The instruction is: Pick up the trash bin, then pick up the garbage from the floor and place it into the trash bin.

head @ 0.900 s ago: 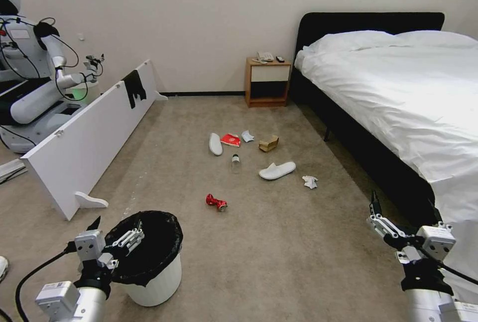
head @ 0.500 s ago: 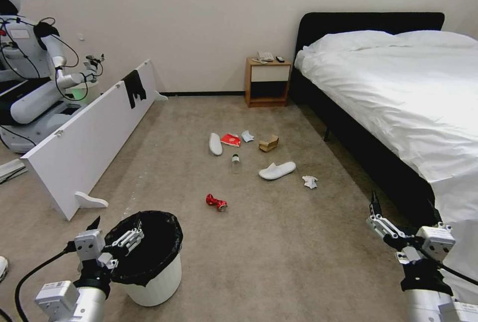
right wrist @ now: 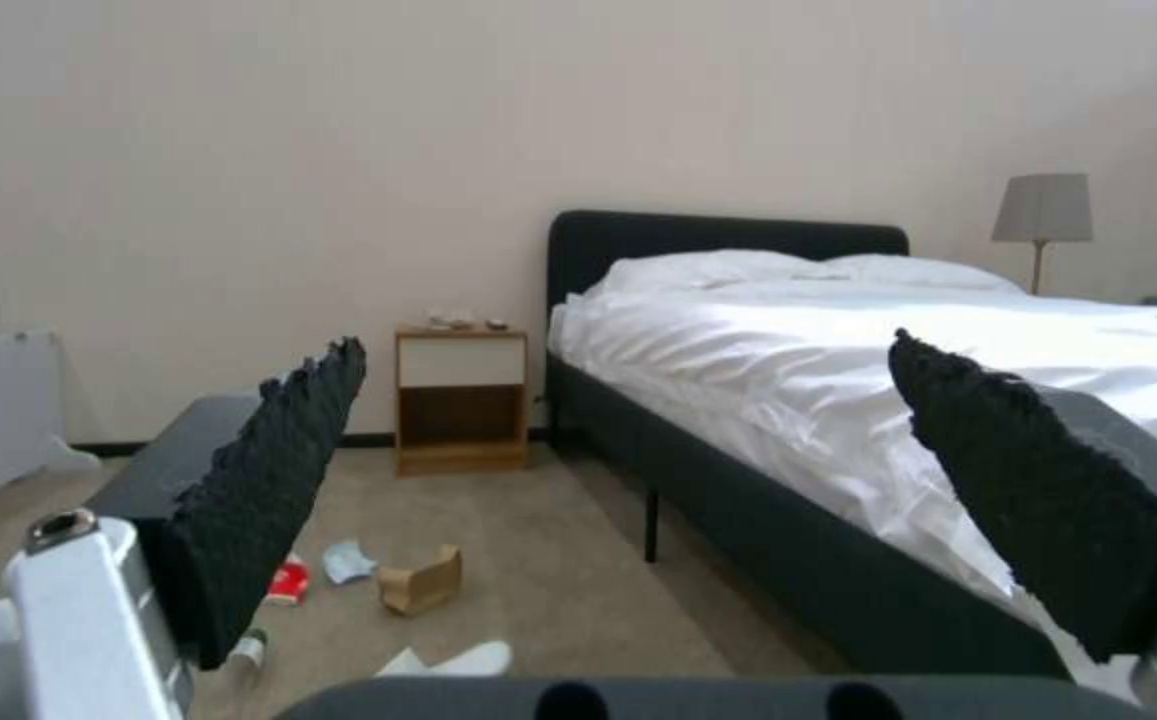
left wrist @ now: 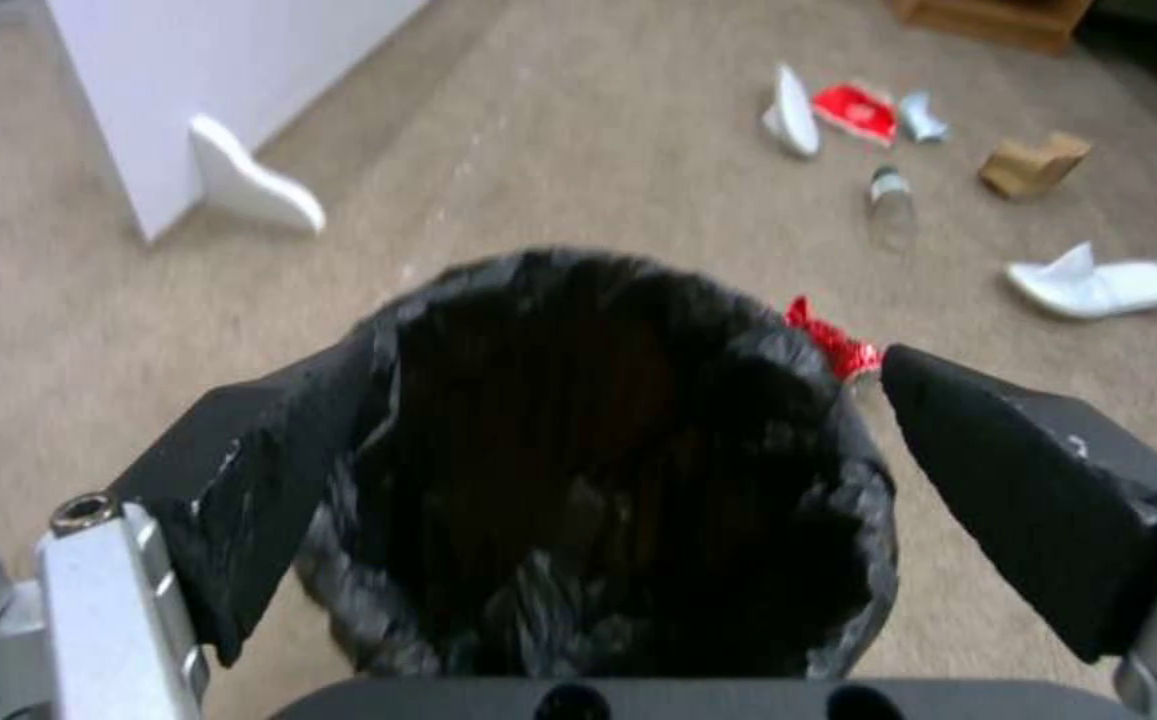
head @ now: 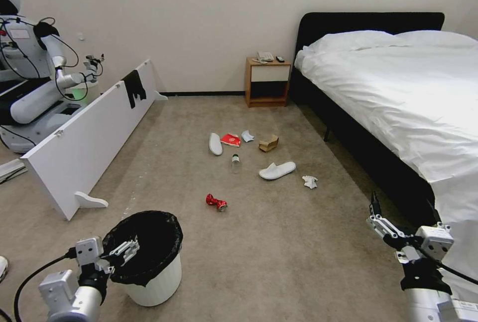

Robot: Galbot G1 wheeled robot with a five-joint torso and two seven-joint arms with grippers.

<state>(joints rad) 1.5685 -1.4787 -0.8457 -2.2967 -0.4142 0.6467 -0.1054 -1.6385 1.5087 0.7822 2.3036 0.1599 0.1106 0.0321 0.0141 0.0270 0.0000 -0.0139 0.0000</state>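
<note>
The trash bin is white with a black bag over its rim and stands on the floor at my near left. My left gripper hangs open at the bin's near-left rim. In the left wrist view the left gripper spreads wide with the trash bin just ahead of it. Garbage lies further out: a crushed red can, a clear bottle, two white slippers, a red packet, a brown paper bag and a tissue. My right gripper is open and empty by the bed.
A bed with a dark frame runs along the right. A wooden nightstand stands at the far wall. A long white board stands on edge at the left, with another robot behind it.
My left gripper has dropped lower and drawn back toward the near rim of the trash bin. The right arm and the garbage have not moved.
</note>
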